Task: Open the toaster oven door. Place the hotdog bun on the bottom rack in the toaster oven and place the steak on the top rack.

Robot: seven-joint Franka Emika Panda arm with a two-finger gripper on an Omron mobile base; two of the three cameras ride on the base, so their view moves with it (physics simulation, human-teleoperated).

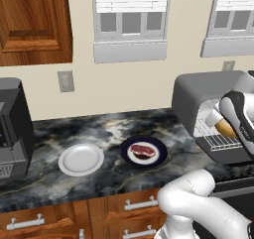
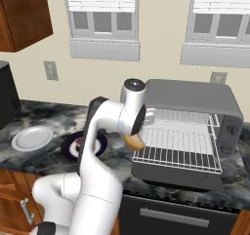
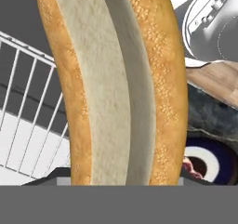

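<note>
The grey toaster oven [image 2: 195, 95] [image 1: 196, 94] stands at the right of the counter with its door [image 2: 171, 175] folded down flat. Two wire racks show inside: the top rack [image 2: 183, 117] and, drawn partly outward, the bottom rack [image 2: 178, 148] [image 1: 222, 142]. My gripper [image 2: 135, 131] hangs at the oven's left front corner, shut on the hotdog bun [image 2: 132, 142] [image 1: 224, 129] [image 3: 116, 88], which sits just above the bottom rack's left edge. The steak [image 1: 143, 150] [image 3: 193, 167] lies on a dark blue plate [image 1: 158, 151] to the oven's left.
An empty white plate [image 1: 81, 158] [image 2: 32, 138] sits left of the blue plate. A black boxy appliance [image 1: 12, 129] stands at the counter's far left. Wooden drawers [image 1: 59, 218] run below the marble counter edge [image 1: 74, 183].
</note>
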